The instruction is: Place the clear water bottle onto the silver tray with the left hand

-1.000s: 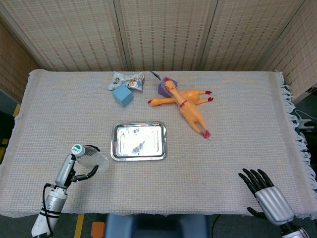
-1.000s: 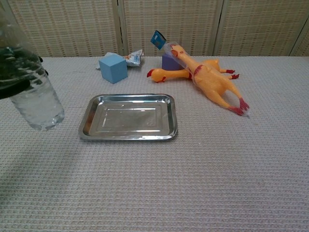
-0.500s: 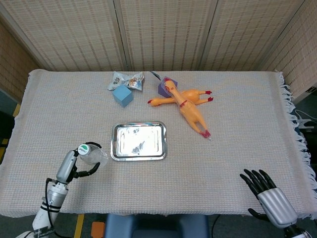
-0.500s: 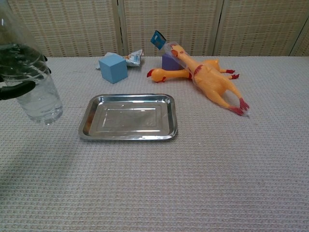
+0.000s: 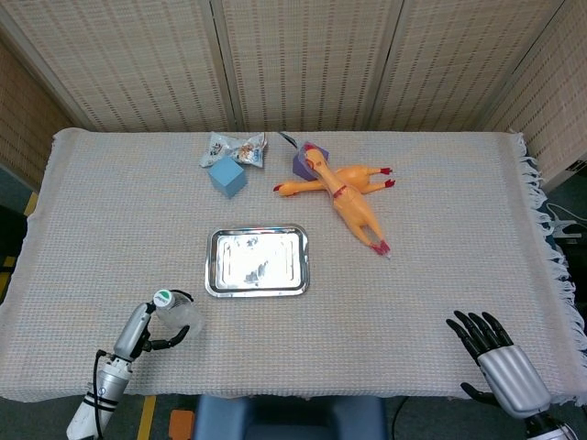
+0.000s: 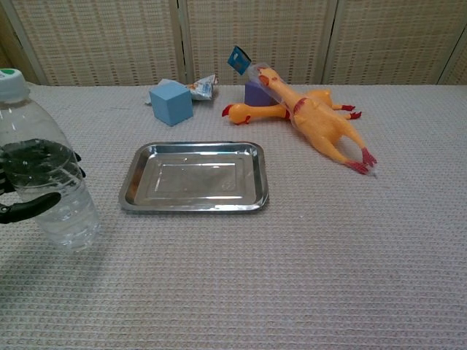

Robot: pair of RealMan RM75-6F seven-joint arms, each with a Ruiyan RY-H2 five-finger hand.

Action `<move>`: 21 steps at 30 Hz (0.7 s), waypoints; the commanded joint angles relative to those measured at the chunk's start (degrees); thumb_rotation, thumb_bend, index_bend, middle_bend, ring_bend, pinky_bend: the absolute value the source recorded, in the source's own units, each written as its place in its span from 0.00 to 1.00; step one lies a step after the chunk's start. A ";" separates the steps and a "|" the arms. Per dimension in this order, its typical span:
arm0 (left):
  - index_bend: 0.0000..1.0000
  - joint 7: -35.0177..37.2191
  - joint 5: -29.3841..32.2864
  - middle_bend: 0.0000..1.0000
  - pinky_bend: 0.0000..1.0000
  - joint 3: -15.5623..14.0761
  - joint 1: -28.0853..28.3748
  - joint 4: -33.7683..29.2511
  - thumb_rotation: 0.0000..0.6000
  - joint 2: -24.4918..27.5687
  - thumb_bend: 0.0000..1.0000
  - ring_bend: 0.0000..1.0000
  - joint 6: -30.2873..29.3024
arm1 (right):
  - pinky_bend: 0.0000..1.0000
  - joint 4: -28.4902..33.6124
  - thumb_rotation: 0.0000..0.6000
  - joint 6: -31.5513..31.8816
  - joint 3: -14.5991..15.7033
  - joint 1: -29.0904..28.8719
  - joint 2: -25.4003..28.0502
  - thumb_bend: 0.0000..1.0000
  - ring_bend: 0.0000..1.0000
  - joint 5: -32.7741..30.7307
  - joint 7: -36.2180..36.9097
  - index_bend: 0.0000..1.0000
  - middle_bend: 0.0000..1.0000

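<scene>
Dark fingers (image 6: 29, 209) of the left hand (image 5: 151, 332) wrap the clear water bottle (image 6: 47, 182), now lowered upright near the table's front-left, left of the silver tray (image 6: 193, 178), not on it. The right hand (image 5: 491, 353) rests open, fingers spread.

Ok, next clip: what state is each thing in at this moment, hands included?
Clear water bottle: upright, capped, held off the tray.
Left hand: grips the bottle.
Right hand: holds nothing, fingers apart.
Silver tray: nothing in it.
Rubber chicken: lying flat.
Blue cube: resting on the cloth.
Snack packet: lying flat, crumpled.
</scene>
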State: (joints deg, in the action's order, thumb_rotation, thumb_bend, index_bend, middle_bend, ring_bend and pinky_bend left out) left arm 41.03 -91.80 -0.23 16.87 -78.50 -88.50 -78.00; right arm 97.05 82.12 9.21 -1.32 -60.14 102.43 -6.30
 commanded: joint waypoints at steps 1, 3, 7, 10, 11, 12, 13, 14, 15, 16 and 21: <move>0.43 -2.68 0.68 0.49 0.46 4.18 0.99 10.75 1.00 -2.66 0.50 0.34 -3.40 | 0.00 0.07 1.00 -0.43 -0.25 -0.18 -0.05 0.07 0.00 -0.53 -0.16 0.00 0.00; 0.43 -1.28 4.92 0.49 0.45 8.27 1.73 15.92 1.00 -2.56 0.50 0.33 -2.71 | 0.00 0.15 1.00 -0.44 -0.33 -0.22 -0.05 0.07 0.00 -0.63 -0.15 0.00 0.00; 0.42 5.95 8.84 0.48 0.44 12.56 2.00 20.05 1.00 -0.06 0.50 0.32 -2.67 | 0.00 0.19 1.00 -0.56 -0.17 -0.20 -0.18 0.07 0.00 -0.37 -0.64 0.00 0.00; 0.42 11.49 8.02 0.48 0.44 12.30 0.41 14.54 1.00 2.35 0.49 0.32 -5.03 | 0.00 0.26 1.00 -0.79 -0.06 -0.19 -0.49 0.07 0.00 -0.22 -1.37 0.00 0.00; 0.42 11.83 6.65 0.48 0.44 10.97 -0.36 11.05 1.00 3.40 0.49 0.32 -5.85 | 0.00 0.28 1.00 -0.86 -0.01 -0.18 -0.61 0.07 0.00 -0.13 -1.63 0.00 0.00; 0.42 11.33 5.38 0.48 0.44 9.77 -0.92 8.45 1.00 3.79 0.50 0.32 -6.66 | 0.00 0.30 1.00 -0.88 0.02 -0.17 -0.69 0.07 0.00 -0.05 -1.78 0.00 0.00; 0.42 10.08 3.50 0.48 0.44 7.97 -1.56 5.21 1.00 3.76 0.49 0.32 -7.63 | 0.00 0.28 1.00 -0.82 0.09 -0.12 -0.77 0.07 0.00 0.08 -1.96 0.00 0.00; 0.42 9.45 1.89 0.48 0.44 6.36 -1.86 2.89 1.00 3.57 0.49 0.32 -7.92 | 0.00 0.27 1.00 -0.74 0.18 -0.05 -0.80 0.07 0.00 0.22 -2.03 0.00 0.00; 0.42 9.13 0.32 0.48 0.44 4.73 -2.01 0.72 1.00 3.36 0.49 0.32 -7.87 | 0.00 0.27 1.00 -0.60 0.25 0.01 -0.81 0.07 0.00 0.37 -2.01 0.00 0.00; 0.42 8.67 -1.03 0.48 0.44 3.33 -2.03 -1.11 1.00 3.02 0.49 0.32 -7.63 | 0.00 0.25 1.00 -0.42 0.31 0.09 -0.78 0.07 0.00 0.50 -1.93 0.00 0.00; 0.41 2.35 -4.44 0.47 0.43 1.33 0.07 -3.50 1.00 0.05 0.49 0.31 -5.21 | 0.00 -0.09 1.00 0.20 0.25 0.16 -0.40 0.07 0.00 0.46 -0.63 0.00 0.00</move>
State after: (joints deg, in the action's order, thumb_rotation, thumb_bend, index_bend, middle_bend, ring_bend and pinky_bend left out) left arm 47.04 -94.91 1.74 16.23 -81.23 -87.15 -83.89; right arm 97.04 82.23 9.49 -1.16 -60.62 102.92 -7.07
